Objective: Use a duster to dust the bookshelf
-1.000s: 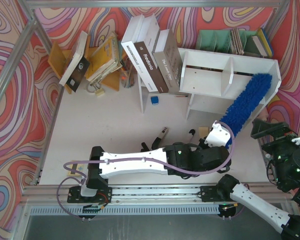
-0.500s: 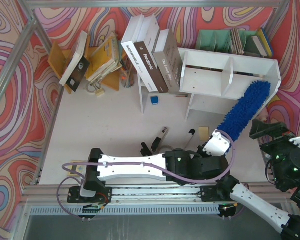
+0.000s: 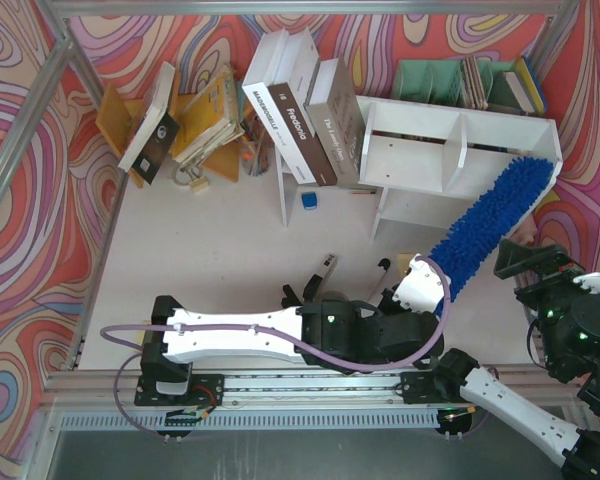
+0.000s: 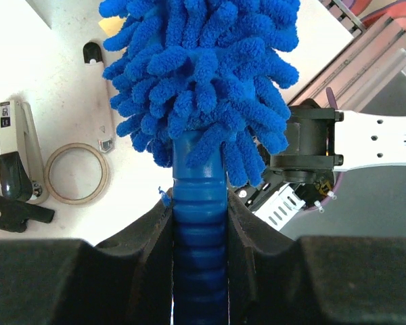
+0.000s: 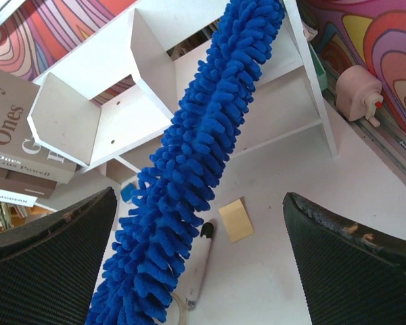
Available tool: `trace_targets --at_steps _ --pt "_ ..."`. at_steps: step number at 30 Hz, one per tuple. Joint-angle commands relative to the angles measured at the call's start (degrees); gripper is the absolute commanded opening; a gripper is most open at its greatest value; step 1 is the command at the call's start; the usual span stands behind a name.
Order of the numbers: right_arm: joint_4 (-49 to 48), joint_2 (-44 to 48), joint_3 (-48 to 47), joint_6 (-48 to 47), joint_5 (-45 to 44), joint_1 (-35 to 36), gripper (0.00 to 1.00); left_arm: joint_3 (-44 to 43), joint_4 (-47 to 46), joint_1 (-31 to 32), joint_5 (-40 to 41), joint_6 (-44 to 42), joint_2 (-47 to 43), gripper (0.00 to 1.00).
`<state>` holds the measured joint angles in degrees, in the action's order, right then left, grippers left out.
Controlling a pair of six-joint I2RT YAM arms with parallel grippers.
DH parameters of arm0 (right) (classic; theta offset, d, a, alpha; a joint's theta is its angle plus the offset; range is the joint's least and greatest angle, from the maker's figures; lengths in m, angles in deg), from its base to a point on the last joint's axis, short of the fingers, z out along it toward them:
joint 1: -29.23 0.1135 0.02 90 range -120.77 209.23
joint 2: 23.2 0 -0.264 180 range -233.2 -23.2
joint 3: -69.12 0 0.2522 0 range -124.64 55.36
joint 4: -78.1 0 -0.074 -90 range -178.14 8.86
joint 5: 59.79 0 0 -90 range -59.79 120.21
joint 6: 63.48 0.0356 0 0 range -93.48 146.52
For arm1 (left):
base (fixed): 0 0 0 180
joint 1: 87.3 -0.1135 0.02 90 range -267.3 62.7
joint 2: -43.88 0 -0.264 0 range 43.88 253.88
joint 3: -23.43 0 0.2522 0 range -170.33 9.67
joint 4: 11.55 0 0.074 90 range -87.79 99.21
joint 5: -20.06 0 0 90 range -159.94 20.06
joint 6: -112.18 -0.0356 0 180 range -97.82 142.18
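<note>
Duster [image 3: 492,217] clamped in left pincer [image 4: 199,220], right pincer [image 5: 198,203] open, empty; long head could snag bookshelf [image 3: 420,150] wall, shoving it.

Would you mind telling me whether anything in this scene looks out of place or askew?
Yes. Three large books stand at a slant on the left part of the bookshelf, and the pile of books on the wooden stand at the back left lies in an untidy heap.
</note>
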<state>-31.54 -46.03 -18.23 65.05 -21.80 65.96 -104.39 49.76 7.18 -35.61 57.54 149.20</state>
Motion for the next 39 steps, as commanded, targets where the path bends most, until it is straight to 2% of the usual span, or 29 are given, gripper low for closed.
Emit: trace_targets --at_steps 1,6,16,23,36,39 --pt "1.6 0.6 1.0 1.6 0.1 -0.1 0.98 2.1 -2.7 -0.8 1.3 -0.1 -0.7 0.00" --pt "1.7 0.9 1.6 1.9 0.0 -0.1 0.98 2.6 -0.5 -2.1 -1.1 2.0 1.1 0.00" --pt "1.8 1.6 2.9 2.7 0.0 -0.1 0.98 -0.7 8.2 -1.7 4.2 10.3 2.5 0.00" --pt "2.0 2.7 3.5 2.9 -0.1 -0.1 0.99 -3.0 10.0 -0.8 7.4 13.1 3.8 0.00" --pt "1.8 4.6 4.5 2.9 -0.5 -0.1 0.99 -24.1 14.6 -1.7 4.5 7.4 18.7 0.00" --pt "1.5 4.7 4.5 2.6 -0.6 -0.1 0.99 -25.6 16.8 -2.0 6.3 8.2 19.5 0.00"
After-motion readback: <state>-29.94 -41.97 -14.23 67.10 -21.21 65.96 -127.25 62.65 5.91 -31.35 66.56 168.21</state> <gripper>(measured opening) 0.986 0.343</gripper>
